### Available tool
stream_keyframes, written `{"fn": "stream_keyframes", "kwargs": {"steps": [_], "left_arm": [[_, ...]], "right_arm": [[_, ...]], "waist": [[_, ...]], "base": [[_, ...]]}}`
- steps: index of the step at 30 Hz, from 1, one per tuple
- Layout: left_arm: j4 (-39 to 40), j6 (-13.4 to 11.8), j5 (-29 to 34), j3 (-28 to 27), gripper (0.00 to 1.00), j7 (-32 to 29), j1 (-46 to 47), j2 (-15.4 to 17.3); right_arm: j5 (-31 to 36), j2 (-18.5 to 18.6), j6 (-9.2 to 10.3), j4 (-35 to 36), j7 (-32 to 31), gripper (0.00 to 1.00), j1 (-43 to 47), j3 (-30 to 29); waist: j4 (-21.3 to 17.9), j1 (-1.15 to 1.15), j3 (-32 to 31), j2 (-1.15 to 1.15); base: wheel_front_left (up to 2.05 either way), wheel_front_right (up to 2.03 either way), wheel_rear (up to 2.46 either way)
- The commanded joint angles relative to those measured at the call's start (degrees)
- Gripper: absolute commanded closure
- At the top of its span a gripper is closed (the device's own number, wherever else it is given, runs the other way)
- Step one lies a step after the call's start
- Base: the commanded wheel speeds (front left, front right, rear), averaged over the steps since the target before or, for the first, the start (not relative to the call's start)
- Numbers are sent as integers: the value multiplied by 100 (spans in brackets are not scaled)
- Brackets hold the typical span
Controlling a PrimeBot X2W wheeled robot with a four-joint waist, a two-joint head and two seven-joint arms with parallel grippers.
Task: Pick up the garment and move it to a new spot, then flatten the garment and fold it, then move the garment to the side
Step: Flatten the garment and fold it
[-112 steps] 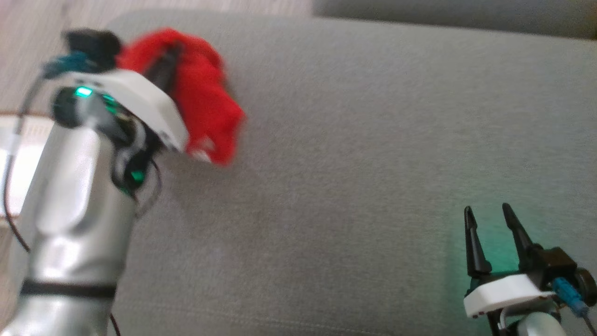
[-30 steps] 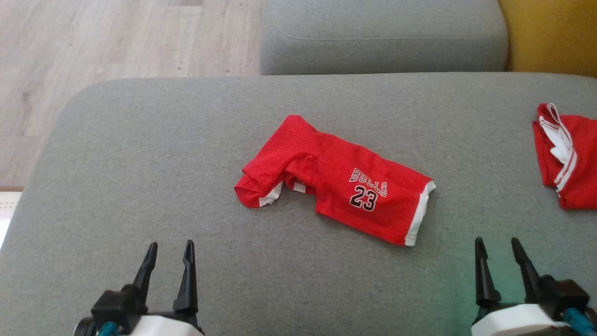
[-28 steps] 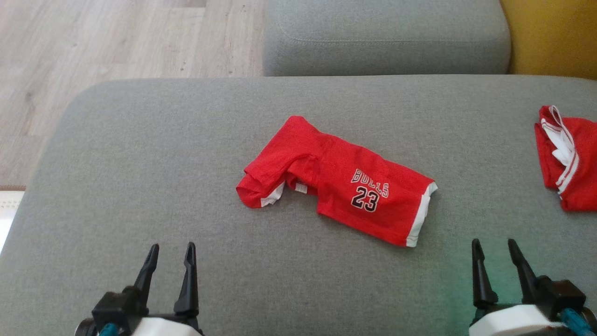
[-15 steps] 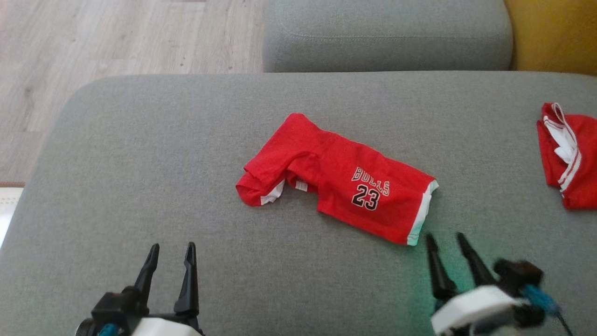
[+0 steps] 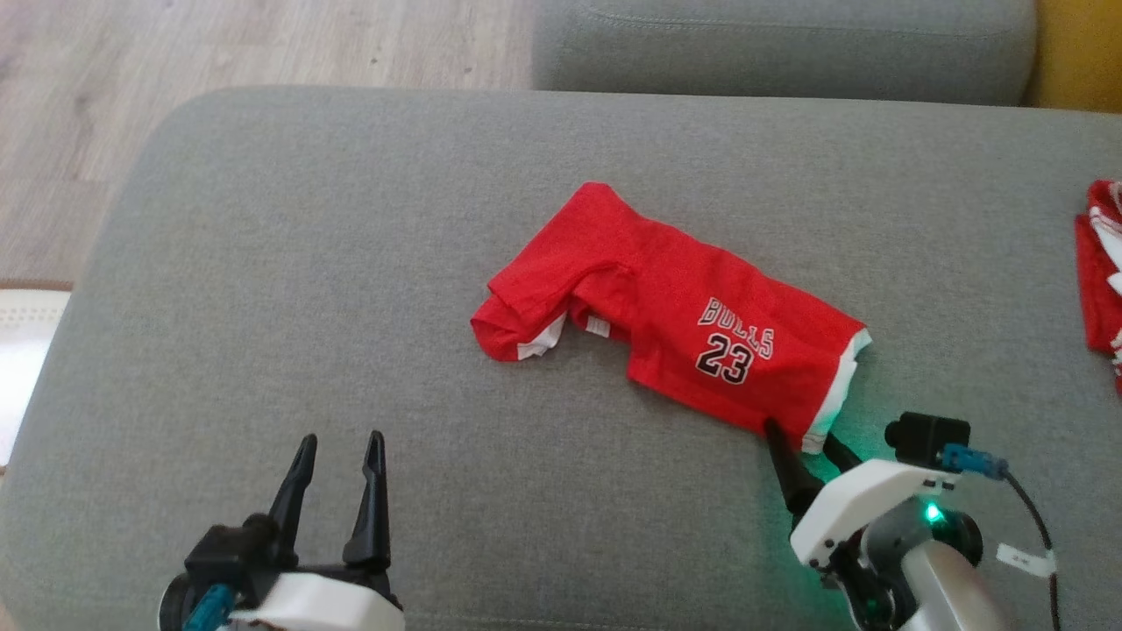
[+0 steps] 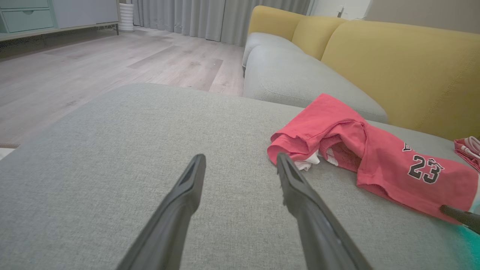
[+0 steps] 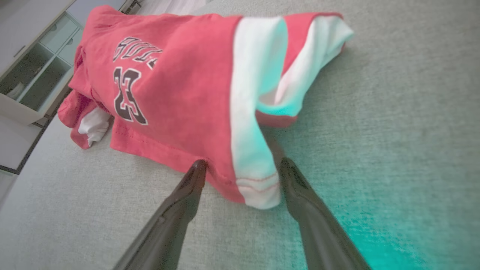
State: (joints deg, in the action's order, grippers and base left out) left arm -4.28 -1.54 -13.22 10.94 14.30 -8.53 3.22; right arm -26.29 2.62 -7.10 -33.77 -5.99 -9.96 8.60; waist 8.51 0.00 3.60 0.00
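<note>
Two garments (image 5: 675, 342) (image 5: 1100, 280) — two claws (image 5: 341, 438) (image 5: 799, 434).

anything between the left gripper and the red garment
Nothing, only bare grey fabric cushion between the left gripper and the crumpled red Bulls 23 garment, clear in the head view.

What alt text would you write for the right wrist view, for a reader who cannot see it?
The open right gripper straddles the white-trimmed corner of a red Bulls 23 garment, which lies crumpled on a grey sofa cushion. A green glow tints the cushion near the gripper.
</note>
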Motion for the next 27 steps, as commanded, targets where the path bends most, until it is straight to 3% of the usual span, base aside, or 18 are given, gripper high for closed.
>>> {"fn": "stream_keyframes", "kwargs": {"steps": [1,2,8,16,21,27], "left_arm": [[151,-33,-23,-131,0,70,255,-34],[150,-34,-23,-133,0,70,260,-34],[154,-60,-30,-185,0,70,289,-34],[88,-54,-131,-48,0,70,389,-34],[45,-119,-278,120,0,70,394,-34],[8,-163,-323,282,0,70,300,-34]], "right_arm": [[-189,26,-39,105,58,39,-339,125],[-204,26,-39,73,67,100,-403,121],[-93,71,-39,311,-195,100,-966,-8],[-3,651,-39,1274,-1600,100,-2414,-210],[-11,664,-39,1539,-2204,100,-3266,-357],[202,547,-39,1437,-2406,100,-3915,-443]], "waist": [[57,0,44,0],[69,0,53,0],[60,0,60,0],[127,0,16,0],[296,0,-128,0],[535,0,-345,0]], "base": [[0,0,0],[0,0,0],[0,0,0],[0,0,0],[0,0,0],[0,0,0]]}}
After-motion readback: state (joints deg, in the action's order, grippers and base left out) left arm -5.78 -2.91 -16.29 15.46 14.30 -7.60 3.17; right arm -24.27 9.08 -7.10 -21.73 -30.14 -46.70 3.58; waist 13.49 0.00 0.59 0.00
